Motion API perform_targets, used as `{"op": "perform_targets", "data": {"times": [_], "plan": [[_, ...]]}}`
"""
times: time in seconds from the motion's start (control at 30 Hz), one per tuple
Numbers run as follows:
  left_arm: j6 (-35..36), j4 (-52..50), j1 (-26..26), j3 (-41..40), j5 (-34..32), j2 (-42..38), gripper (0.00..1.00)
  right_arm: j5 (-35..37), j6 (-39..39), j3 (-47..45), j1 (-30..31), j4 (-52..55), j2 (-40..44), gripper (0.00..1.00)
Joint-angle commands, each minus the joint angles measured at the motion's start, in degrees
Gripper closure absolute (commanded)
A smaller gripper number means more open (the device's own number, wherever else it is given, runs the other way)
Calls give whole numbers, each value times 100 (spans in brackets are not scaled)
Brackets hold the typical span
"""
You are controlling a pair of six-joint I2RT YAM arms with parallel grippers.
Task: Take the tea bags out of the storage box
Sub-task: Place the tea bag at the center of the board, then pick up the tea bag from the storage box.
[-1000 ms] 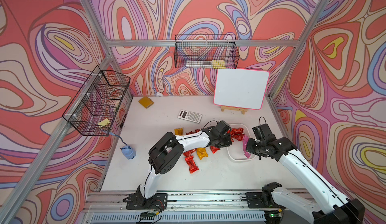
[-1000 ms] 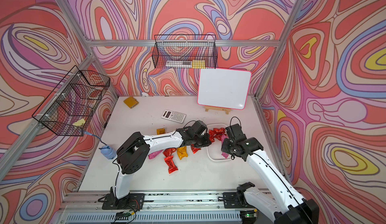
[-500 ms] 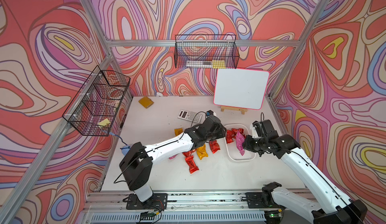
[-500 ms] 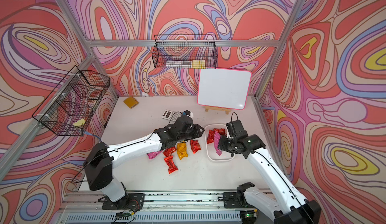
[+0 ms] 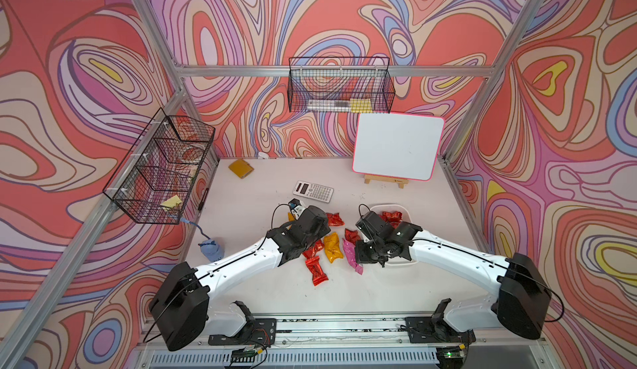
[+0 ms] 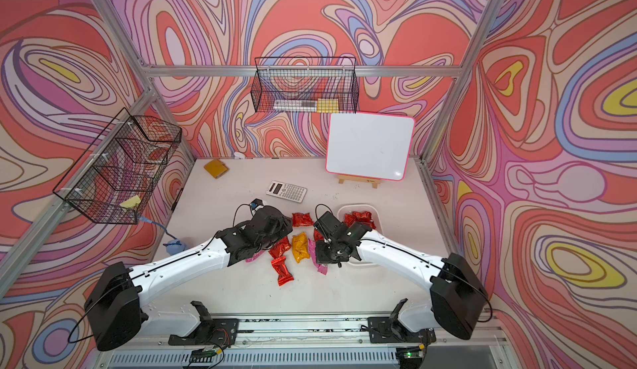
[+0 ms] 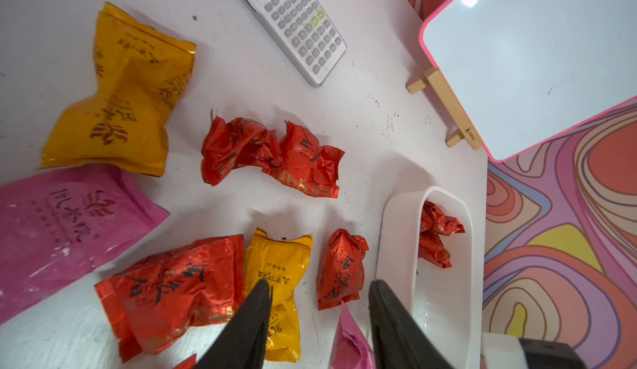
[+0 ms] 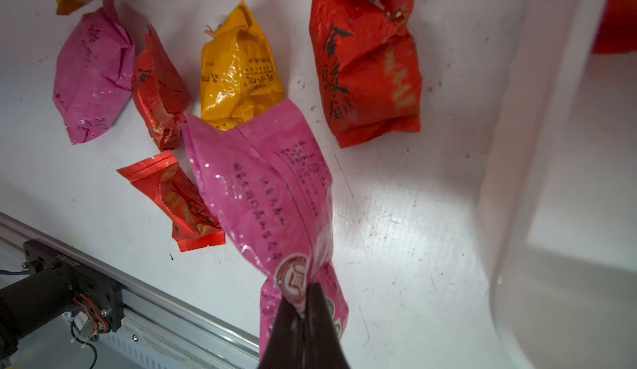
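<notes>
The white storage box (image 5: 410,212) (image 6: 339,209) sits right of centre, with red tea bags (image 5: 391,216) (image 7: 436,240) in its far end. My right gripper (image 8: 303,298) is shut on the pinched middle of a pink tea bag (image 8: 269,191) (image 5: 351,257). That bag hangs over the table just outside the box's left side. My left gripper (image 7: 320,283) is open and holds nothing. It hovers over the table between a yellow tea bag (image 7: 279,274) and a red one (image 7: 339,271). Several more tea bags (image 5: 332,246) lie loose left of the box.
A calculator (image 5: 313,191) lies behind the loose bags. A whiteboard on a wooden easel (image 5: 398,150) stands at the back right and a mustard pad (image 5: 240,168) at the back left. A blue cloth lump (image 5: 210,249) sits by the left edge. Wire baskets (image 5: 162,167) (image 5: 339,86) hang on the walls.
My right gripper has carried the pink tea bag from over the box to just outside its left side. My left gripper has drawn back from the box and opened.
</notes>
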State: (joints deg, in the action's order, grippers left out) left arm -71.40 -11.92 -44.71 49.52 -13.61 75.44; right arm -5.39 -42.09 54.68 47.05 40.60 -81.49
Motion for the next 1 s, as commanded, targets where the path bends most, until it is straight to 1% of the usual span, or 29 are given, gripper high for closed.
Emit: {"op": "perform_targets", "data": {"times": [0.0,0.07,0.17,0.27,0.43,0.53,0.63,0.73,0.8,0.87,0.97], "plan": [[-134,-281,59,-70,-257,-235,47,165,-349,-135,145,-500,-183,90],[-106,-284,59,-75,-244,-271,46,137,-396,-200,150,-593,-220,85],[-37,-284,59,-78,-180,-267,46,100,-379,-238,156,-615,-211,73],[41,-252,59,-49,-101,-216,45,149,-323,-231,156,-542,-38,64],[447,-13,59,108,168,-108,45,809,-10,173,78,85,373,58],[701,157,58,252,514,56,45,995,221,393,-358,488,498,57],[837,347,28,380,947,332,45,966,396,397,-1039,558,636,53],[867,598,-83,519,1429,694,43,776,555,298,-1688,396,632,49],[905,643,-203,740,1738,1015,42,590,605,192,-2074,198,500,48],[1002,658,-338,993,1936,1316,41,425,635,109,-2354,-30,366,48],[1022,679,-535,1328,2157,1741,40,367,658,100,-2607,-276,178,48]]}}
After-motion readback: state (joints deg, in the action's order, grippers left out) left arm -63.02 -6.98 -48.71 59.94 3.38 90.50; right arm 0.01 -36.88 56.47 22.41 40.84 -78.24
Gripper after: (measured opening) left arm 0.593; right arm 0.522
